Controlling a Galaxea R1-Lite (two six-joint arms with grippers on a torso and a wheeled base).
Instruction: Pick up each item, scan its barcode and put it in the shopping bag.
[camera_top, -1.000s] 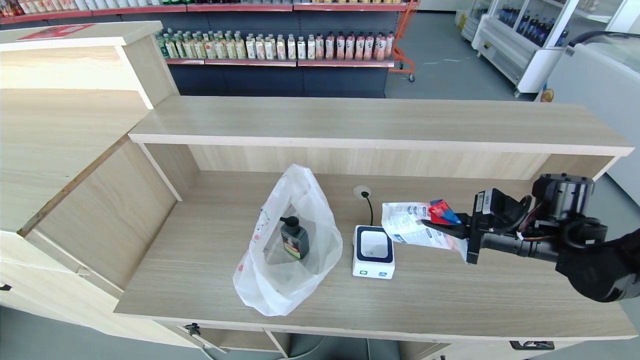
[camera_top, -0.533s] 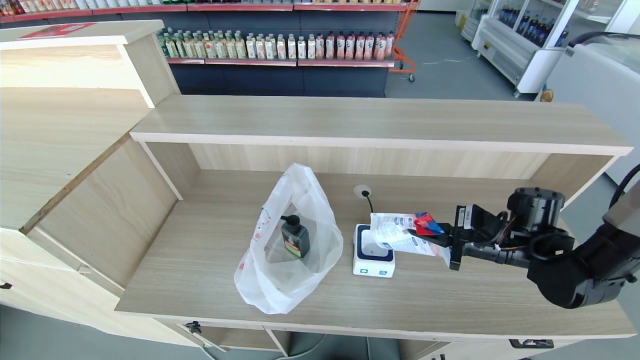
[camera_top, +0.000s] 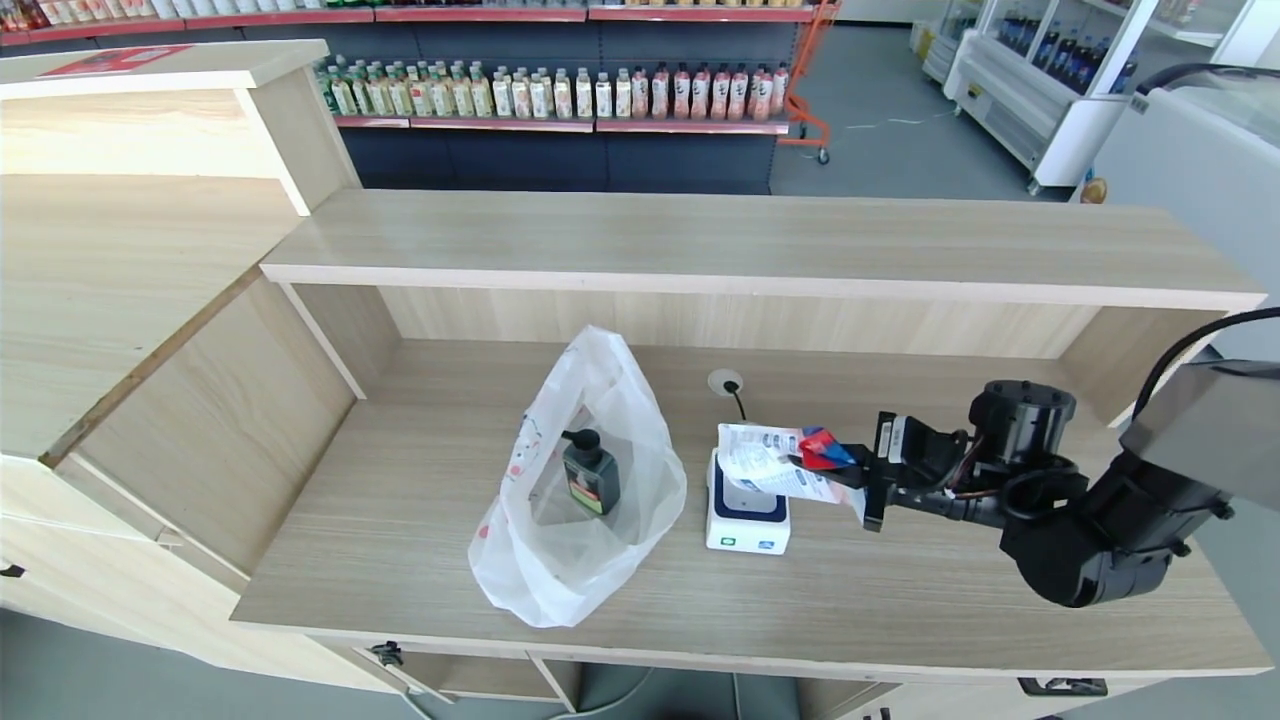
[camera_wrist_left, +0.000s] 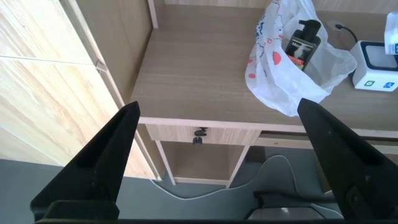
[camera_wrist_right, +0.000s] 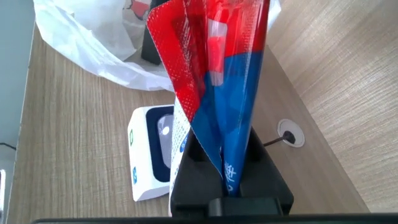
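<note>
Head high, looking down on counter (camera_top: 900, 600); right wrist close; all three share scanner (camera_top: 745, 530), shopping bag (camera_top: 540, 585)

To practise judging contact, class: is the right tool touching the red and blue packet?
Touching. The right wrist view shows the red and blue packet pinched between the fingers of the right tool.

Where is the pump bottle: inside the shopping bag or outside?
Inside: the pump bottle sits within the shopping bag, plastic surrounding it.
</note>
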